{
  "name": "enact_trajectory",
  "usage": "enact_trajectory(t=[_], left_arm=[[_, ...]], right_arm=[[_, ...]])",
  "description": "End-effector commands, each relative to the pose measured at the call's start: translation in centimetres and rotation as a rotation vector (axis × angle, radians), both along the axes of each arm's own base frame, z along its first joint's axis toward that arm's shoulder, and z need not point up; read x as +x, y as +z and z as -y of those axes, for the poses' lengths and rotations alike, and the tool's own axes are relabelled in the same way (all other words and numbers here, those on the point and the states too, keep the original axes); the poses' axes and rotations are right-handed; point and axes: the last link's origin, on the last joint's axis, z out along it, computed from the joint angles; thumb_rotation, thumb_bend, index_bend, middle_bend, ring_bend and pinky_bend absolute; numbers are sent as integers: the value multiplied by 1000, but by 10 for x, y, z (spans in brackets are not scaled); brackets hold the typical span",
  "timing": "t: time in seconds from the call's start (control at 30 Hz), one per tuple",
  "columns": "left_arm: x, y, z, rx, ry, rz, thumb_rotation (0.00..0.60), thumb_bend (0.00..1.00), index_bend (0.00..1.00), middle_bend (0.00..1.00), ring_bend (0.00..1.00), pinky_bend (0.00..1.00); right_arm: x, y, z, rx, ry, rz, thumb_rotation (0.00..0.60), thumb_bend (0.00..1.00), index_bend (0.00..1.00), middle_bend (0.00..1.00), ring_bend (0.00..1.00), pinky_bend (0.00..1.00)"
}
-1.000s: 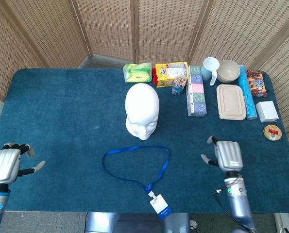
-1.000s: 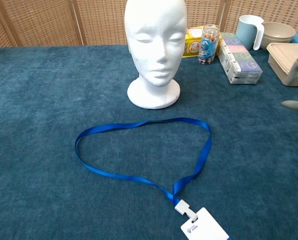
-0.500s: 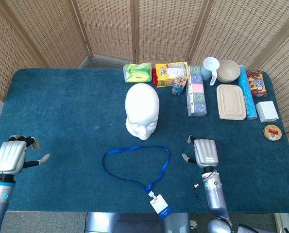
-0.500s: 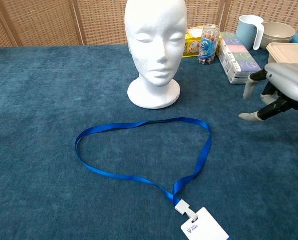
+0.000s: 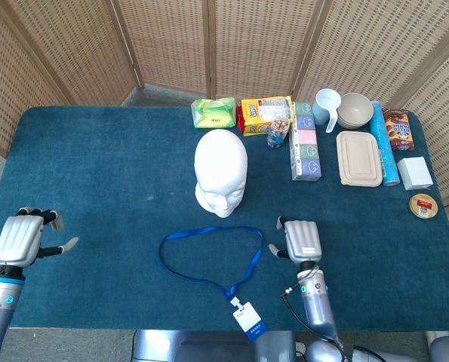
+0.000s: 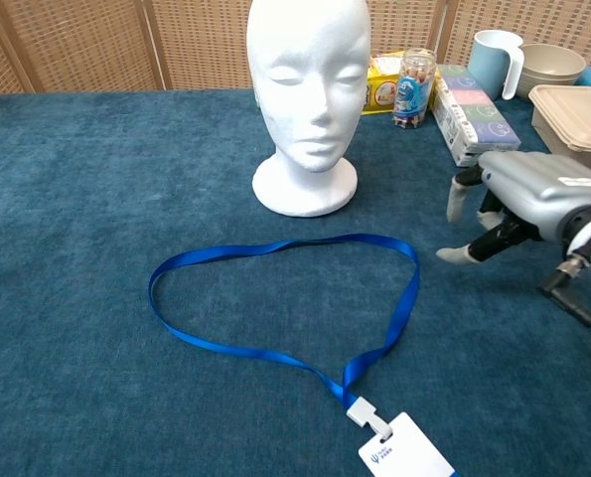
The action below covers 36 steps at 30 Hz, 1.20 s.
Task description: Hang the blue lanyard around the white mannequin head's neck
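My right robot hand [image 5: 301, 240] hovers low over the blue counter [image 5: 103, 173] near its front edge, just beside the right side of the blue lanyard [image 5: 209, 256] — apart from the strap, not touching it. Its fingers [image 6: 461, 199] are spread and reach out nearly level with nothing in them, the thumb jutting out toward the loop (the chest view shows this best).

My left robot hand [image 5: 19, 238] sits near the counter's front left corner, well apart from everything; its fingers are parted too and it holds nothing.

The lanyard lies flat on the counter as an open loop, narrowing toward the front edge, where the white badge [image 5: 248, 320] hangs at the lip. The white mannequin head [image 5: 220, 172] stands upright near the counter's middle, just behind the loop, face toward me — its neck is bare.

Along the far edge and toward the far right corner stand snack packs [image 5: 266, 113], a small jar [image 5: 278, 133], a pastel box [image 5: 305, 147], a mug [image 5: 327, 104], a bowl [image 5: 355, 110] and a lidded beige container [image 5: 359, 158].
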Motion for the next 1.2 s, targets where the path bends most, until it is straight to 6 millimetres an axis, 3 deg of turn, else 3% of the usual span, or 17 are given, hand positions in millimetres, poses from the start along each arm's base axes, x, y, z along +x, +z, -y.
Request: enact_trajectory(t=[0.03,0.53,0.9,1.2], left_arm=[[-1,0,0,-2,3,1,418,180,580,576,487,323],[-8,-1,1,-9,20,5,419,180,580,576,487,323],[-14,-3,-1,-13,30,9,419,180,580,576,487,323],[-15,-4,-2,-12,29,12,416,181,580,576,487,323]], right_arm=[[4,-6,1,9,2,-6,447,250,431,909,1000,1000],[22,-27,9,1,-28,-45,451,251,431,911,1000,1000],[20,-40,14,19,-53,-74,446,258,440,911,1000,1000],[17,-43,17,6,-48,-92,448,331,476,916,1000,1000]])
